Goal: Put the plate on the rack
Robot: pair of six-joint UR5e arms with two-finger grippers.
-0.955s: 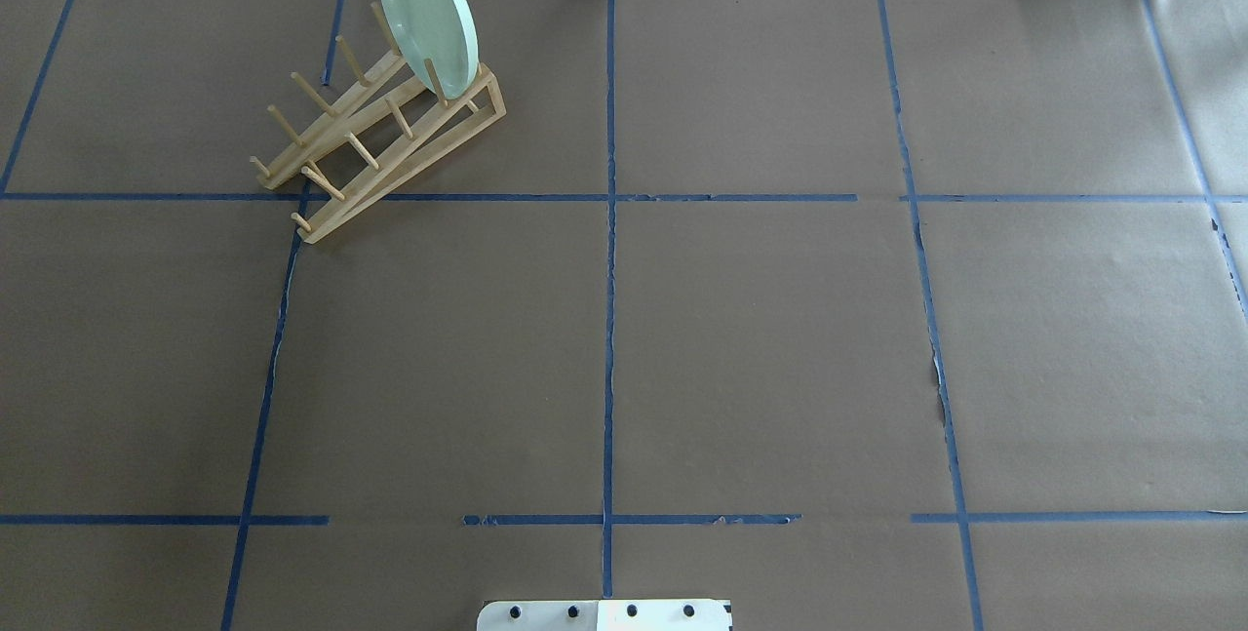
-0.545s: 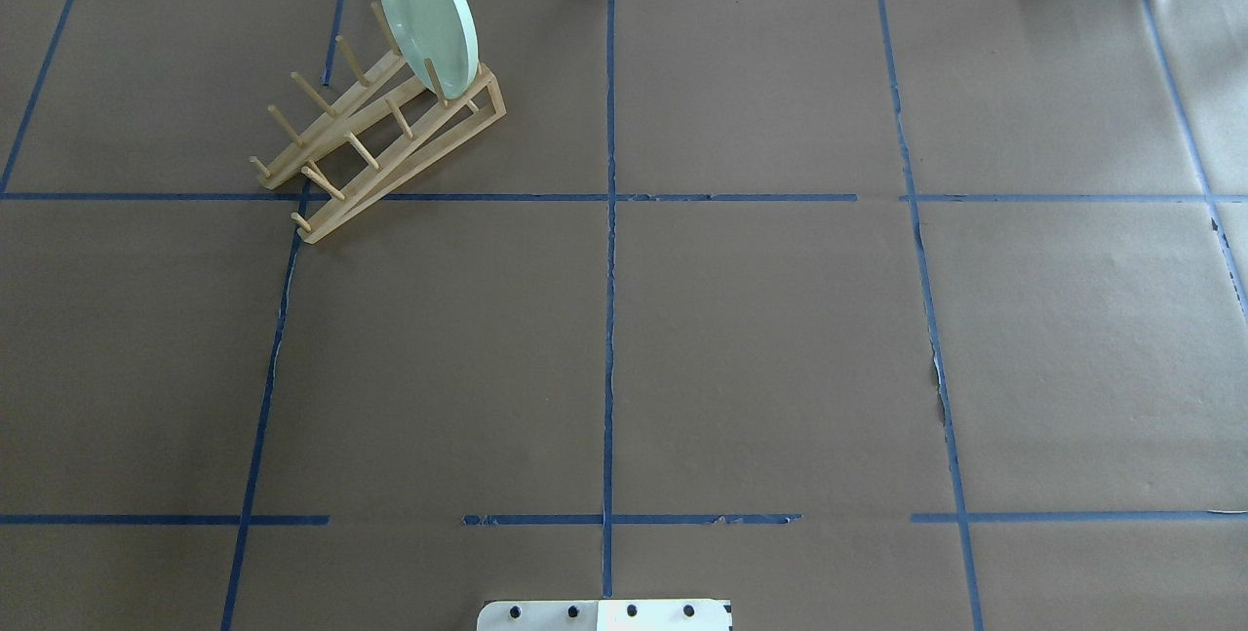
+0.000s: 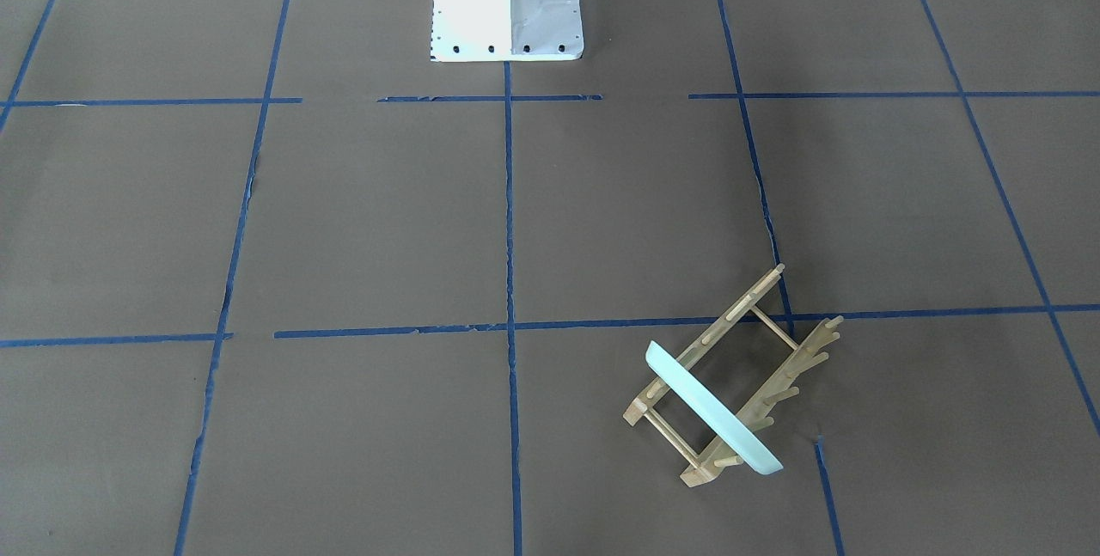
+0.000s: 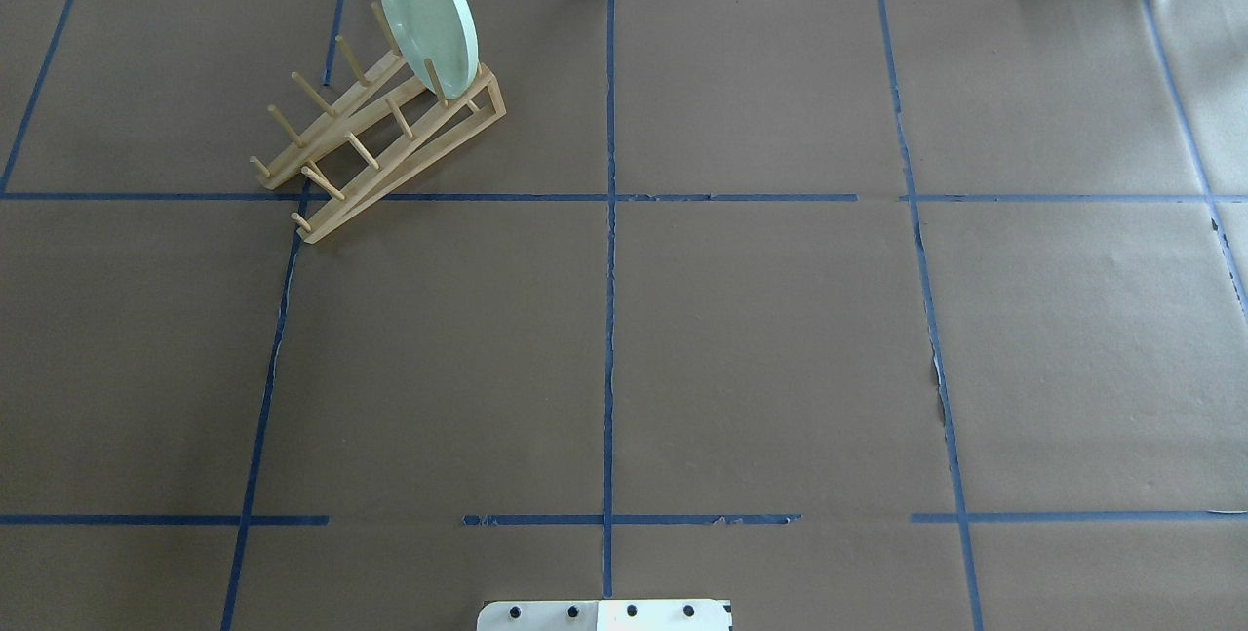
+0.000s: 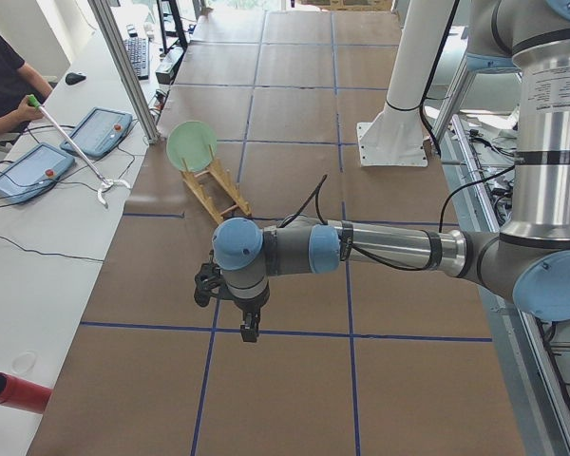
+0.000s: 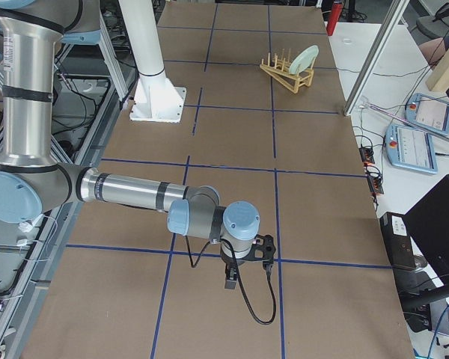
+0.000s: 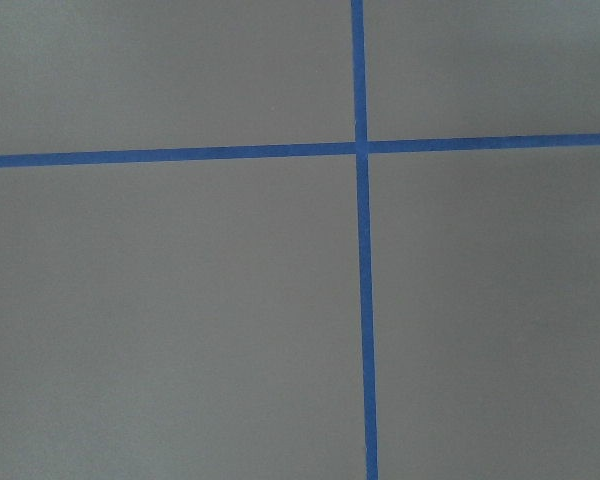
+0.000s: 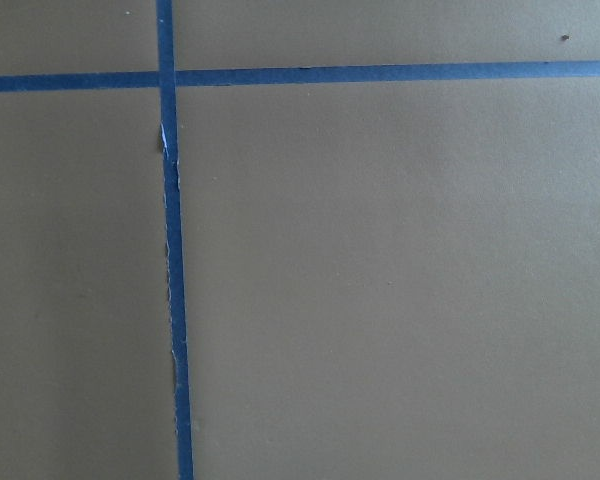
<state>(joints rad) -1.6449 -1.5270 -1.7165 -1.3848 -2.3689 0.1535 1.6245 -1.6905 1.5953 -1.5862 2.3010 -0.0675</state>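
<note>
The plate [image 4: 429,17] stands on edge in the end slot of the rack [image 4: 380,138], at the far left of the table [image 4: 760,319]. Its lower rim sits between the rails and a peg crosses its face. By that, the placing looks done.

It appears stiff and smooth, so probably slippery under a light pinch. Whether it is ceramic or plastic is hard to say from here, so it should be treated as chippable. The best hold is the free upper rim, with one finger on each face, lifting straight out along the pegs. The rack looks light and could drag with the plate.

The left fingers [image 5: 250,329] and right fingers [image 6: 230,279] hang over bare table, well apart from the rack. They show only in the side views, so I cannot tell whether they are released or clenched.
</note>
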